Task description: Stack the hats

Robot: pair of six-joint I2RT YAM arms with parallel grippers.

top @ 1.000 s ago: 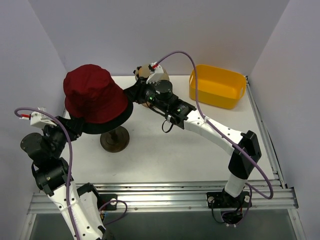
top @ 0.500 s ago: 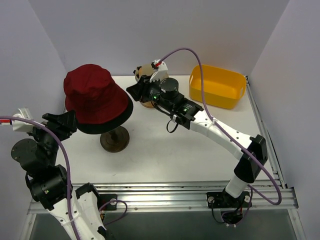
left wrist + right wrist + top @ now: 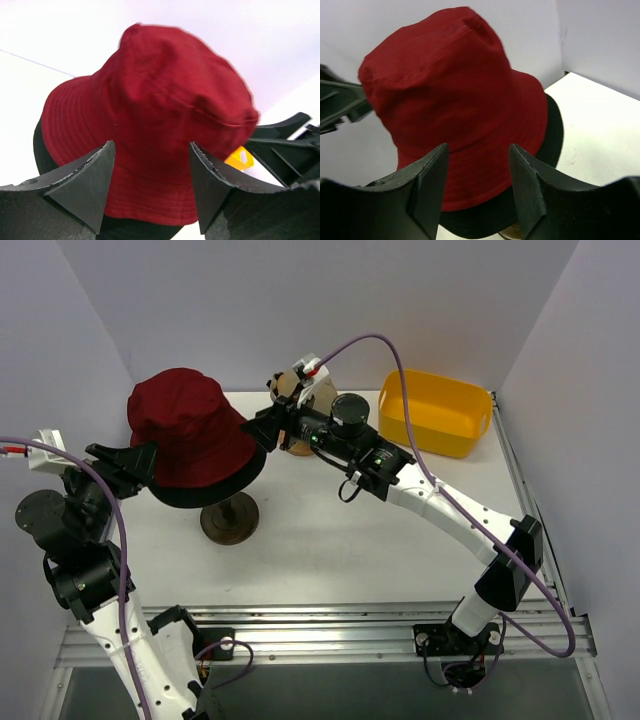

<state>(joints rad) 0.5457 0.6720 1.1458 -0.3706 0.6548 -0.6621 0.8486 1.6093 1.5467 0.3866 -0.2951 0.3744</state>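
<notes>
- White desk (image 3: 330, 540): dark red fabric bucket hat (image 3: 185, 430) sits crown-up, brim level, over black fabric bucket hat (image 3: 215, 496).
- Left claw (image 3: 140, 462) wide, empty.
- Right claw (image 3: 262, 430) parted, empty.

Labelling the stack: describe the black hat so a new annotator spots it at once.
On the left of the white table stands a wooden stand wearing hats. The dark red bucket hat sits on top; the black hat is directly beneath it, showing only as a dark brim around the red one's lower edge.
</notes>
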